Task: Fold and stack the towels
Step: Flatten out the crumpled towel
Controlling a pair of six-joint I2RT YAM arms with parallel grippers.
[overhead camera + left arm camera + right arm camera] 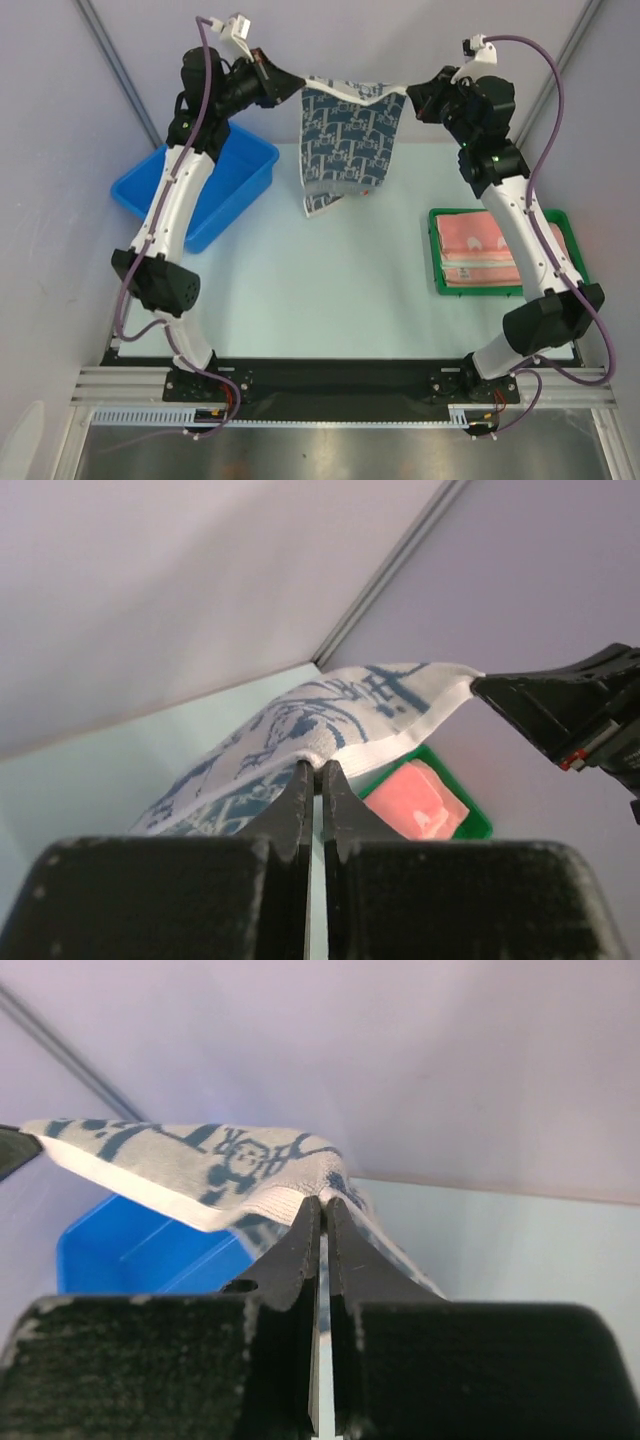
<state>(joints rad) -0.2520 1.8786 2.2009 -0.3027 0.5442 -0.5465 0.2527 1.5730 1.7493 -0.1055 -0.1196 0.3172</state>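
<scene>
Blue bin (255,170): a rectangular plastic tub is set on the left of the table (330,280). Its inside is partly hidden by the left arm (180,200).
Left gripper (320,770): the jaws are pressed together on the upper left corner of the patterned towel (345,130).
Patterned towel: soft terry, dark blue figures on white, white hem. It is held in the air over the table's far edge, stretched between both grippers and hanging down. Its letter-like marks cannot be read.
Right gripper (325,1205): the jaws are pinched onto the towel's upper right corner.
Green tray (490,212): a shallow rectangular tray is set on the right.
Pink towels (475,245): salmon cloths are folded and stacked inside the tray, with white shapes on the top one.
</scene>
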